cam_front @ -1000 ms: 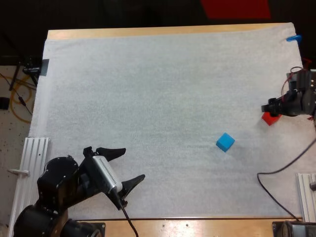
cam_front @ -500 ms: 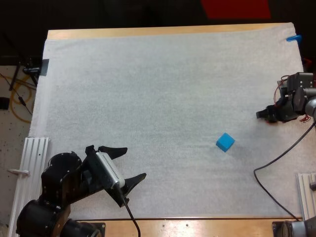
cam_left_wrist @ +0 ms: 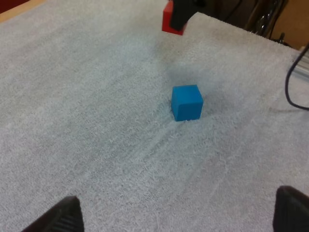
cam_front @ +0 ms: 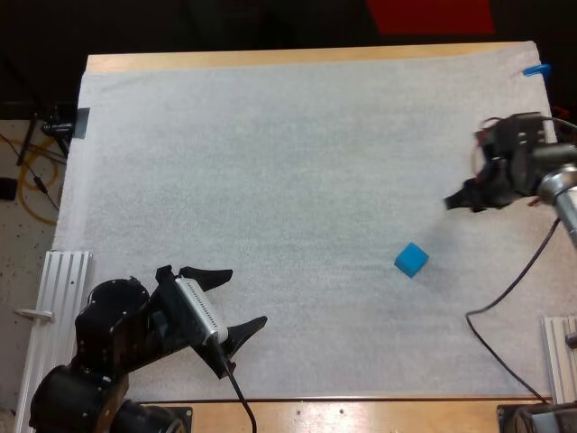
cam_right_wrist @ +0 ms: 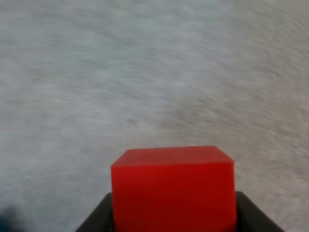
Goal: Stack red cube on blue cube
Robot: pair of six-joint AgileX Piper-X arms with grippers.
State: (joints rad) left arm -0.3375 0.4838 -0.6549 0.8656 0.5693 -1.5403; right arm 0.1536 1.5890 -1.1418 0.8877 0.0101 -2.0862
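The blue cube rests on the white mat, right of centre. My right gripper hovers above the mat, beyond and to the right of the blue cube, shut on the red cube. Its black fingers press the red cube from both sides. From the left wrist view the red cube hangs in the air past the blue cube. My left gripper stands open near the mat's front left, far from both cubes, its fingertips wide apart with nothing between them.
A ribbed metal rail lies off the mat's left edge, another at the right edge. The wooden table rim runs along the front.
My right gripper has lifted the red cube off the mat at the right edge and carried it leftward, closer to the blue cube. The left arm barely shifted.
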